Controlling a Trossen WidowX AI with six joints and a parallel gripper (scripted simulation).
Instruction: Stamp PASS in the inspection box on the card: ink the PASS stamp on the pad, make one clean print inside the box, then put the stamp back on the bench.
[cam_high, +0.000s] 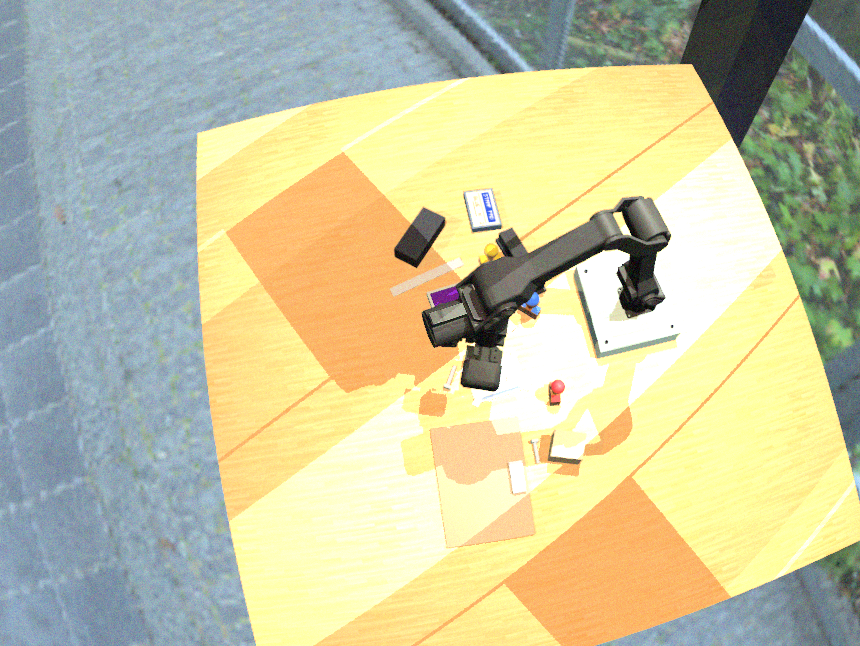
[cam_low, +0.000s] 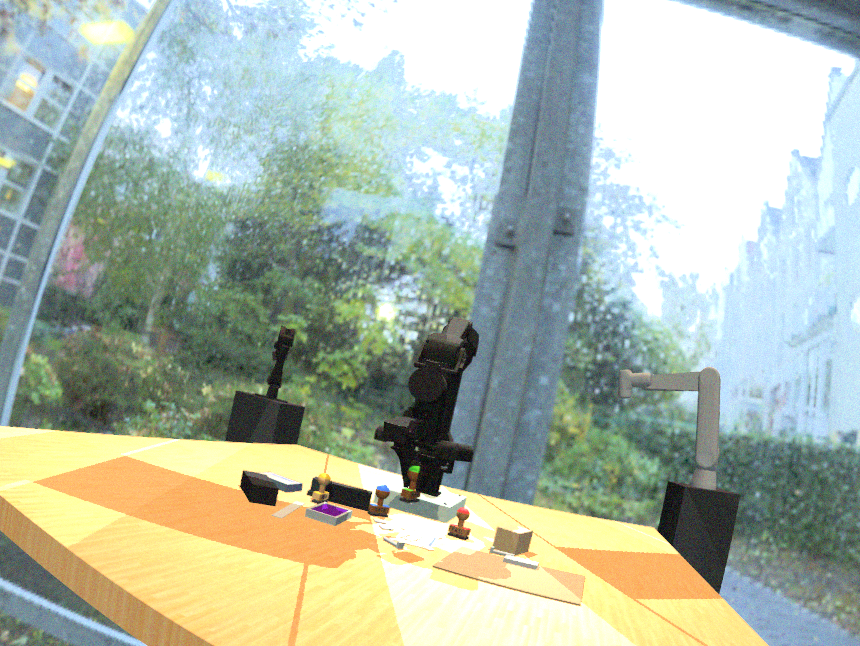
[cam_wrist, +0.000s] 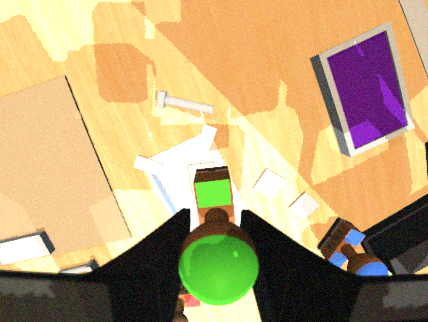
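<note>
Gripper fingers, partly closed, grip the green-topped stamp at the wrist view's lower centre; beyond it the card lies beneath, and the purple pad sits upper right.

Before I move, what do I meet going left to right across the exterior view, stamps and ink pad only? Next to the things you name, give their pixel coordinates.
Yellow stamp (cam_high: 490, 251) (cam_low: 320, 488), purple ink pad (cam_high: 444, 296) (cam_low: 328, 513) (cam_wrist: 369, 90), blue stamp (cam_high: 531, 301) (cam_low: 380, 500) (cam_wrist: 367, 265), green stamp (cam_low: 412, 483) (cam_wrist: 218, 270), red stamp (cam_high: 556, 391) (cam_low: 460, 523).
</note>
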